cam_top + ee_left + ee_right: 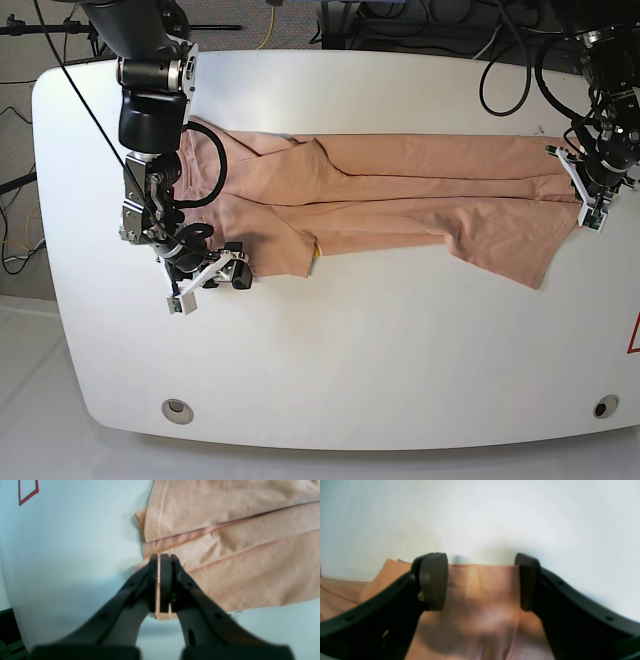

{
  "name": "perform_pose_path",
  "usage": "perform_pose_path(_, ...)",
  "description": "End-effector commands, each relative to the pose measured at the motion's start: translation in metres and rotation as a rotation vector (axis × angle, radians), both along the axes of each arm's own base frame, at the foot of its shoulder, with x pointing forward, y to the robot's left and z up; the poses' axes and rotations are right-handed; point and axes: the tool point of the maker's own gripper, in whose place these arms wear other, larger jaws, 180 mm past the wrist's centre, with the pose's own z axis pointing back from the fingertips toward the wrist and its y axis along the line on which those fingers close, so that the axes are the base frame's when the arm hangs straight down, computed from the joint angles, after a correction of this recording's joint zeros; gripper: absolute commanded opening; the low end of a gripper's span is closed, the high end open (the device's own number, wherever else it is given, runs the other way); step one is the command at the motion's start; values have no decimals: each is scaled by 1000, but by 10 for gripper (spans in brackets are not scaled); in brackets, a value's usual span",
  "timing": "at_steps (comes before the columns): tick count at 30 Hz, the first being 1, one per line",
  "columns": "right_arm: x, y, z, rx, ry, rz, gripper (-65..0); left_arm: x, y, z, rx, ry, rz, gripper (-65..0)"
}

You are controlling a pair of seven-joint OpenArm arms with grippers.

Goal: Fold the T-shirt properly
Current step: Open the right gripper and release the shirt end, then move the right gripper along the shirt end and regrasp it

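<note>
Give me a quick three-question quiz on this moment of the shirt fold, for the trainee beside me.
1. True or false: the left tool is shut on an edge of the T-shirt.
2. Which describes the right tool? A) clamped on the collar B) open, with shirt fabric showing between its pads C) out of every view
3. Fill in: in the base view the shirt lies stretched in a long band across the white ____.

Key: 1 false: the left tool is shut on nothing, above the shirt. 2 B. 3 table.
</note>
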Motion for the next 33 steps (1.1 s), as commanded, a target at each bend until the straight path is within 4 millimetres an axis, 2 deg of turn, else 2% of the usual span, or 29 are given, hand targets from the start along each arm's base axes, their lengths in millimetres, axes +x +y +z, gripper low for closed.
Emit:
perform_pose_path(1, 10, 1, 13, 9, -35, 2, -271, 9, 3, 14, 16, -44, -10, -650)
perform_pose_path(4, 10, 1, 13, 9, -36, 3, -344, 9, 4, 14, 16, -43, -9, -650)
perform_pose_path(10, 10, 0, 13, 9, -34, -1, -622, 8, 1, 10, 5, -40, -7, -650)
perform_pose_path(11, 10, 0, 13, 9, -34, -1, -650, 8, -1, 9, 0, -40, -6, -650)
perform_pose_path(26, 10, 1, 15, 0, -24, 11, -650, 8, -3, 9, -5, -41, -6, -650)
perform_pose_path(33, 15, 2, 39, -31, -68, 41, -650, 9, -3, 9, -5, -43, -6, -650)
